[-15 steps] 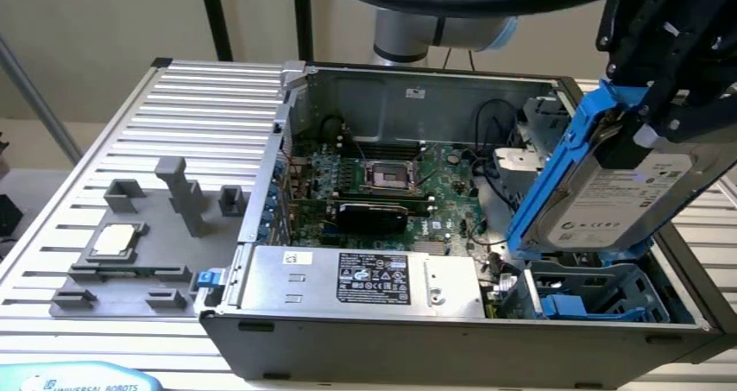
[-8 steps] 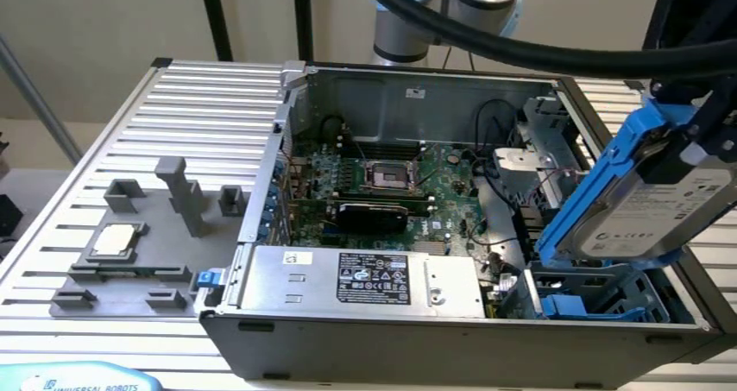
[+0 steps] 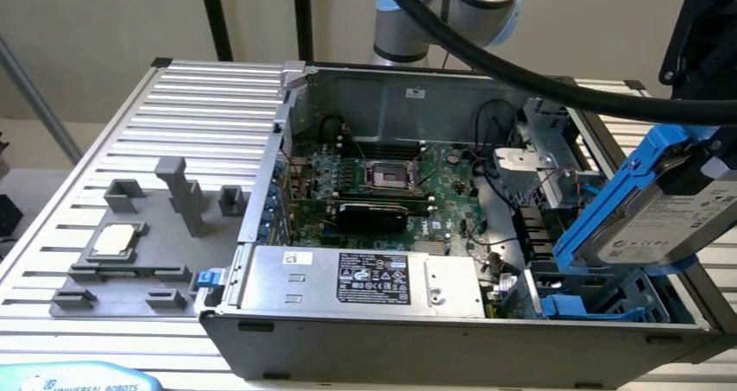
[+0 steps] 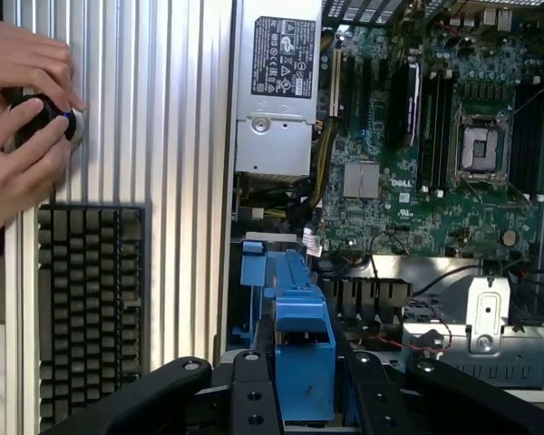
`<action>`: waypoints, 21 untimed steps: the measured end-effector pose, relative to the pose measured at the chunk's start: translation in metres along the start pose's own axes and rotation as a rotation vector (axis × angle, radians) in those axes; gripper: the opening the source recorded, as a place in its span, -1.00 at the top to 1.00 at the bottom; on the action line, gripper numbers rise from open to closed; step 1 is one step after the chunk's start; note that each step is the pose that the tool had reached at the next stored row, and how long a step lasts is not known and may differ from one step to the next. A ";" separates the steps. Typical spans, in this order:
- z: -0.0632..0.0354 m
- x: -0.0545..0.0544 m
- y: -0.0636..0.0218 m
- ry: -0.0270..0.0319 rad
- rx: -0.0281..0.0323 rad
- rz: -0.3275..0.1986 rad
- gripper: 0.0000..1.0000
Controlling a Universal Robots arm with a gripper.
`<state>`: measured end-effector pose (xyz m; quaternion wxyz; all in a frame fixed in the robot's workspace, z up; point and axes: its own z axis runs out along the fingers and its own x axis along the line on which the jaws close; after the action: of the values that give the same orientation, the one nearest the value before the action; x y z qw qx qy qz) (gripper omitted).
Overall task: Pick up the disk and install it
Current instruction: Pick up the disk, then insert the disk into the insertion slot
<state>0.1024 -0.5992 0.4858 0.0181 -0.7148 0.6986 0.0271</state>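
Disk [image 3: 658,223] silver-grey with a white printed label; its carrier [image 3: 601,210] bright blue. Gripper [image 4: 304,394] black. Motherboard [image 3: 386,179] green with black slots. Power supply [image 3: 368,279] light grey, black-and-white label. Computer case [image 3: 461,339] dull grey. Table [image 3: 196,97] silvery, ribbed in parallel stripes. Fixture blocks [image 3: 127,274] mid grey. Keyboard [image 4: 91,308] dark, keys in rows. Cable [image 3: 519,67] black. Drive bay [image 3: 582,305] blue.

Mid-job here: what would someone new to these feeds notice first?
The bright blue-framed disk stands out first, held tilted by the gripper over the open computer case at the exterior view's right. In the wrist view, a person's hands grip a round black object beside a keyboard.
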 end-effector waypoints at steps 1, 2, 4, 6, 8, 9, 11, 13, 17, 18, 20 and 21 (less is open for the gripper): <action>0.0000 0.000 0.0000 -0.0005 -0.0001 0.000 0.35; 0.0001 0.000 0.0000 -0.0006 -0.0001 0.000 0.35; 0.0001 0.000 0.0000 -0.0006 -0.0002 0.000 0.35; 0.0001 0.000 0.0000 -0.0006 -0.0001 0.000 0.35; 0.0001 0.000 0.0000 -0.0007 -0.0002 0.000 0.35; 0.0001 0.000 0.0000 -0.0006 -0.0002 0.000 0.35; 0.0001 0.000 0.0000 -0.0007 -0.0002 0.000 0.35; 0.0001 0.000 0.0000 -0.0006 -0.0001 0.000 0.35; 0.0015 0.000 0.0000 -0.0003 -0.0001 0.000 0.35; 0.0031 0.000 0.0000 0.0005 -0.0002 0.000 0.35; 0.0067 0.000 -0.0001 0.0008 -0.0002 0.000 0.35; 0.0085 0.001 -0.0001 0.0009 -0.0004 0.000 0.35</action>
<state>0.1024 -0.5992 0.4773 0.0176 -0.7147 0.6986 0.0269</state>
